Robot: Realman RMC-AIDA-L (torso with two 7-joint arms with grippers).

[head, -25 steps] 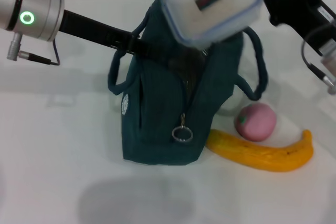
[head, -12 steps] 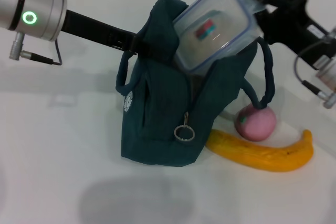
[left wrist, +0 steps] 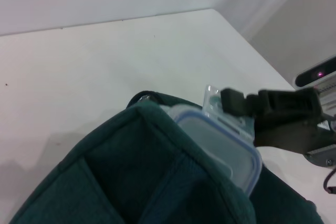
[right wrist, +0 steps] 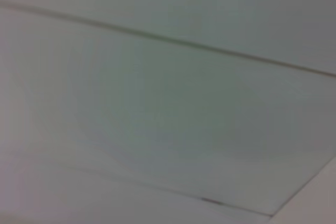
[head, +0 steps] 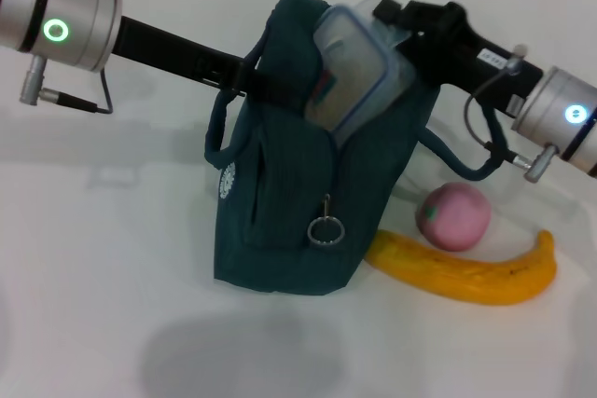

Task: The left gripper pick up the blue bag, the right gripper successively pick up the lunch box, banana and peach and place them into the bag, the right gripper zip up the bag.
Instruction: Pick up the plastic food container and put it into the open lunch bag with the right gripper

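While the lunch box (head: 359, 76) is going in:
Left gripper (head: 244, 81): jaws pinching the blue bag (head: 308, 193) rim; a slipping rim is risking collapse.
Right gripper (head: 396, 20): jaws pinching the box's upper end; its corner is risking snagging.
Peach (head: 453, 216), banana (head: 466, 272): waiting on the counter (head: 112, 277) below the right jaws.

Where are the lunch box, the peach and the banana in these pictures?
lunch box (head: 359, 67), head view, on its clear lid, half sunk in the bag's mouth.
peach (head: 454, 217), head view, on its pink middle.
banana (head: 466, 277), head view, on the middle of its curved body.

Pale blank surface (right wrist: 168, 108), thin dark seam (right wrist: 157, 36) crossing.
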